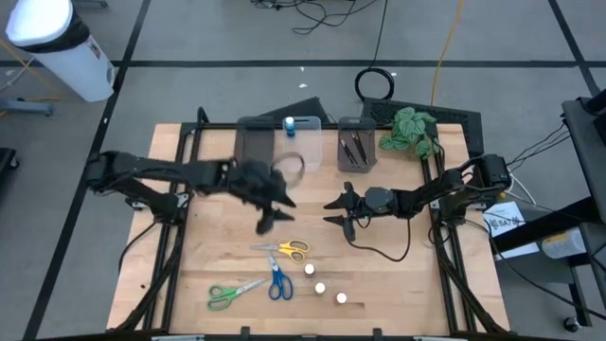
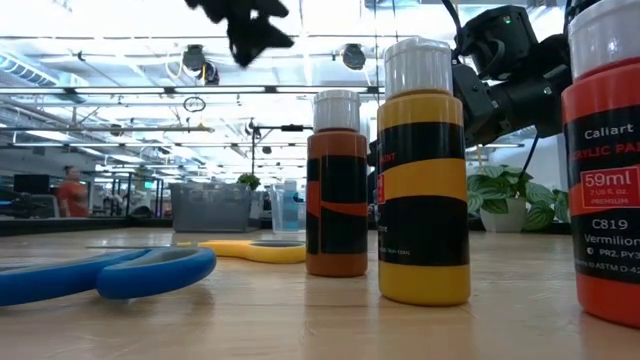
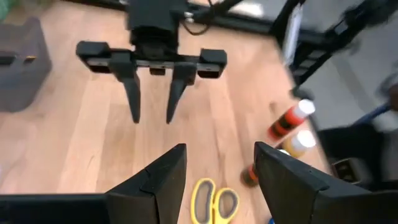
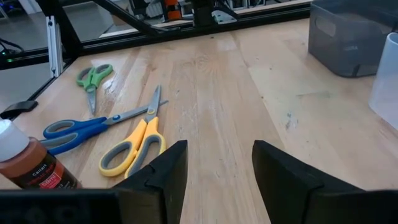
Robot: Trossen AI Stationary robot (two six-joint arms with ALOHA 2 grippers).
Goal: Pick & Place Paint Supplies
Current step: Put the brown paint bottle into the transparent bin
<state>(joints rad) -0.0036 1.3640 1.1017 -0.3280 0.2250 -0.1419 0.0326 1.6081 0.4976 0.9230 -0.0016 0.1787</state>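
Observation:
Three scissors lie flat on the wooden table near its front: yellow (image 1: pixel 287 249), blue (image 1: pixel 278 282) and green (image 1: pixel 230 294). Beside them stand three small white-capped paint bottles (image 1: pixel 320 287): brown (image 2: pixel 337 190), yellow (image 2: pixel 423 180) and red (image 2: pixel 605 160). Dark brushes (image 1: pixel 353 149) lie in a grey bin at the back. My left gripper (image 1: pixel 275 213) hangs open above the table's middle, over the yellow scissors (image 3: pixel 214 202), with nothing between its fingers. My right gripper (image 1: pixel 331 211) stands open just to its right, low over the table, also with nothing in it.
Along the far edge stand a grey bin (image 1: pixel 256 147), a clear container (image 1: pixel 294 163), a small blue-capped pot (image 1: pixel 289 123), the brush bin (image 1: pixel 355 166) and a leafy plant (image 1: pixel 409 128). A black cable (image 1: pixel 379 248) trails under the right arm. Bare wood lies at the table's left.

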